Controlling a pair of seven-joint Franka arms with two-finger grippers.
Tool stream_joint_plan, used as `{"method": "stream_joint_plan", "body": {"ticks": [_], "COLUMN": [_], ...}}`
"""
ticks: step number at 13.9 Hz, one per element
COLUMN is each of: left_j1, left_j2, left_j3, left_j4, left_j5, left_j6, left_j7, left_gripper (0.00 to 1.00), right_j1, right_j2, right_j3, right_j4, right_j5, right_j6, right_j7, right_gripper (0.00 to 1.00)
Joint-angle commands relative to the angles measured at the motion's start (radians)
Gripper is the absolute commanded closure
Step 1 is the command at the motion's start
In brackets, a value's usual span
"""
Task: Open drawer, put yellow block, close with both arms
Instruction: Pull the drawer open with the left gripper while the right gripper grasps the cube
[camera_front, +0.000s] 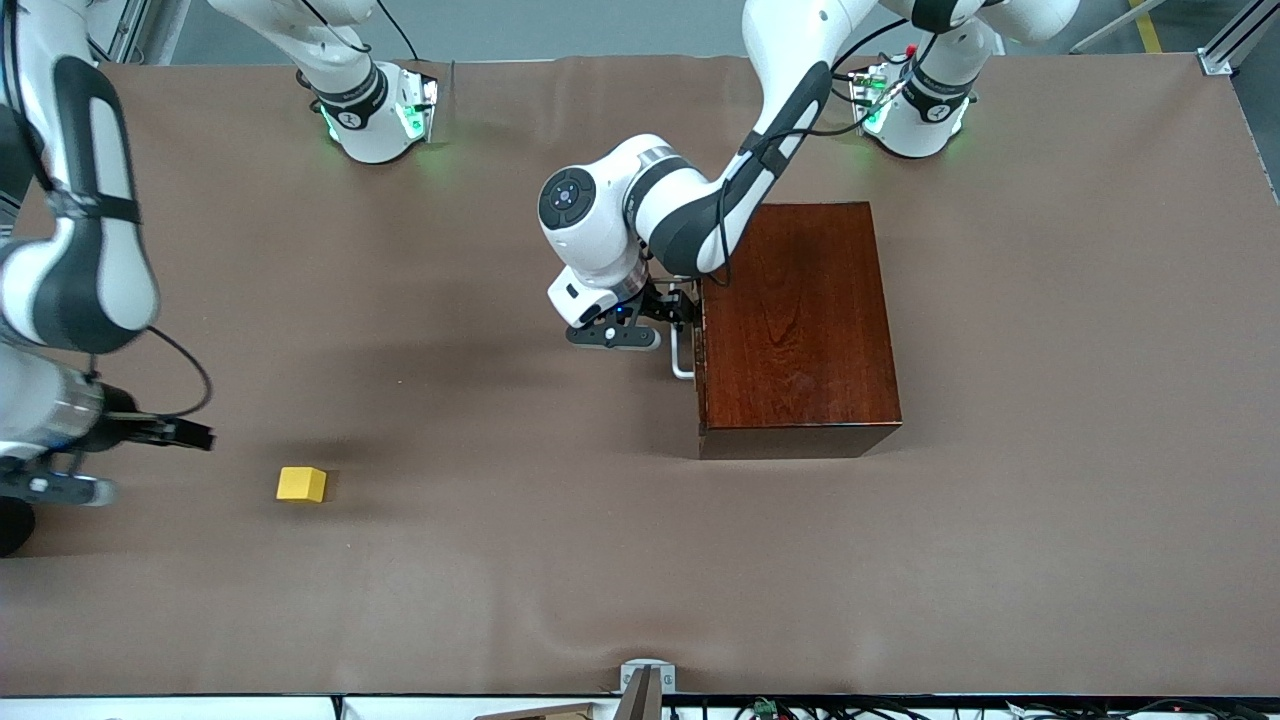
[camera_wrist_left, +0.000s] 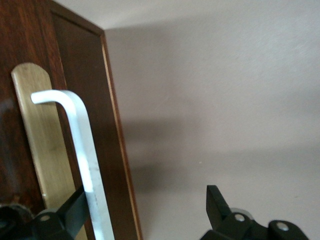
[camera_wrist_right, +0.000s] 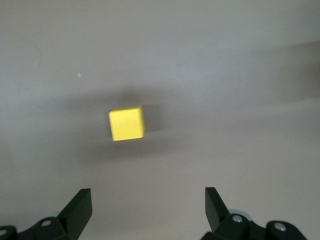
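Observation:
The dark mahogany box (camera_front: 795, 320) stands near the left arm's base with its drawer shut flush. The drawer's white U-shaped handle (camera_front: 681, 360) faces the right arm's end of the table. My left gripper (camera_front: 678, 312) is at the handle, open. In the left wrist view the gripper (camera_wrist_left: 145, 210) straddles the handle bar (camera_wrist_left: 82, 145): one finger sits between the bar and the drawer front (camera_wrist_left: 85, 100), the other stands clear. The yellow block (camera_front: 301, 484) lies on the table. My right gripper (camera_front: 190, 435) is open and empty beside it. The block (camera_wrist_right: 127, 124) lies ahead of that gripper (camera_wrist_right: 148, 207).
A brown cover (camera_front: 520, 560) spreads over the whole table. A light wooden plate (camera_wrist_left: 37, 140) backs the handle. A small metal mount (camera_front: 647, 685) sits at the table edge nearest the front camera. The arm bases (camera_front: 380, 120) stand along the edge farthest from that camera.

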Motion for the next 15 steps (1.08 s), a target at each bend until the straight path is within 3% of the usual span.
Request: {"method": "stream_joint_plan", "body": {"ticks": [1,7,15], "left_j1": [-0.013,-0.016,-0.016], "left_j2": [0.02,0.033,0.04], "left_j3": [-0.002,-0.017,-0.021], "left_j4": [0.026,0.026,0.029], "left_j5": [0.01,-0.01,-0.117], "left_j6": [0.105,0.199,0.328], "left_j7": [-0.039,-0.047,-0.045], "left_gripper": [0.0,0.0,0.0], "right_j1": [0.019,0.023,0.035], "right_j2": [0.044,0.145,0.196], "right_j3": [-0.003,-0.003,-0.001], "right_j4": [0.009,0.003,0.001], "right_j5": [0.007,0.009,0.01], "right_j6": [0.0,0.087,0.175], "right_j7": [0.008,-0.005,-0.008], "right_gripper": [0.0,0.0,0.0]}}
